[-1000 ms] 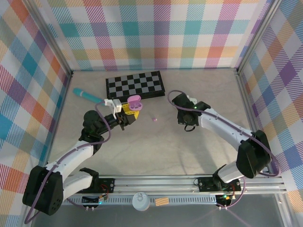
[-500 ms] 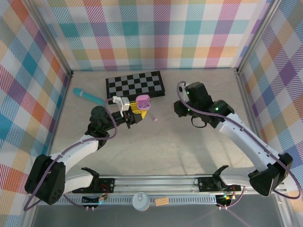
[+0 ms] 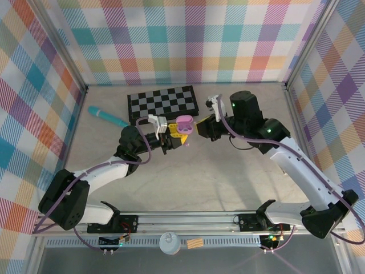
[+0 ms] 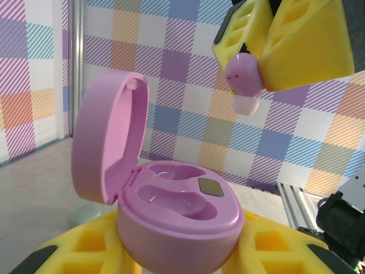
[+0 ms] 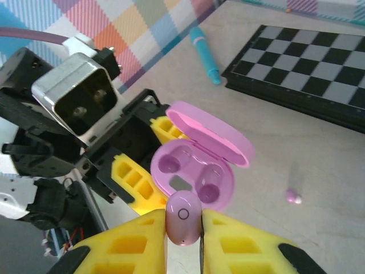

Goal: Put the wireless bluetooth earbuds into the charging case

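My left gripper (image 3: 175,132) is shut on a pink pebble-shaped charging case (image 4: 177,211), held off the table with its lid (image 4: 108,142) hinged open. Both sockets (image 5: 191,174) in the case are empty. My right gripper (image 3: 198,127) is shut on a pink earbud (image 5: 182,220), pinched between its yellow fingers (image 5: 137,245). That earbud (image 4: 244,74) hangs just above and to the right of the case, a small gap away. A second pink earbud (image 5: 293,197) lies loose on the table beside the case.
A folded black-and-white chessboard (image 3: 162,103) lies at the back of the table. A teal pen (image 3: 107,116) rests to its left. Plaid walls enclose the table on three sides, and a metal rail runs along the near edge.
My left arm has carried the open case to the right. My right arm has lifted off the table and swung left, bringing its earbud close above the case.
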Tool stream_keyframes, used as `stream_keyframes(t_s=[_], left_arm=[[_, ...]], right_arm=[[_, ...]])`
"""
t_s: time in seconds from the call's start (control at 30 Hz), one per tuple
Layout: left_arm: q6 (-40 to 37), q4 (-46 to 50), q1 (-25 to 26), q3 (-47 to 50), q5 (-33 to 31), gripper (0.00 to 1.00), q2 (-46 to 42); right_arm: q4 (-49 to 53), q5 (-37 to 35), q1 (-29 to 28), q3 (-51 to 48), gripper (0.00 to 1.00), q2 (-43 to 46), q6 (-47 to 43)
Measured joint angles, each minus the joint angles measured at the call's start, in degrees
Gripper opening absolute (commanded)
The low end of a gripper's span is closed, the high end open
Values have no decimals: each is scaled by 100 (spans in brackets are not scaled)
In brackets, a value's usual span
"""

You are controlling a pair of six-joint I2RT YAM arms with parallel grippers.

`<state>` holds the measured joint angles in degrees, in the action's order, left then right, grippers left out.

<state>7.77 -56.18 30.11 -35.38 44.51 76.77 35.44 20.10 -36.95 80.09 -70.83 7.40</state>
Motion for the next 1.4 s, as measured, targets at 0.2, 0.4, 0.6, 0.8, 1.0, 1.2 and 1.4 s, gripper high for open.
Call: stream_keyframes(t_s=[0.2,0.4,0.6,0.8,1.0,1.2,1.4], left_arm=[[55,-120,68,-9,0,26,11],[57,-120,90,-9,0,25,9],[57,-120,90,-9,-2,25,9],[57,-118,90,-9,-2,24,-2],[55,-116,90,-9,-2,24,-2],[57,-116,90,-9,-2,24,-7],[52,-116,90,-9,-7,24,-66]], right_arm=[[-31,293,0,160,19,-415,-81],[-22,313,0,190,20,-564,-151],[68,236,0,190,20,-566,-249],[210,114,0,190,20,-564,-345],[232,81,0,190,24,-564,-380],[234,105,0,216,39,-597,-385],[199,87,0,205,44,-560,-374]])
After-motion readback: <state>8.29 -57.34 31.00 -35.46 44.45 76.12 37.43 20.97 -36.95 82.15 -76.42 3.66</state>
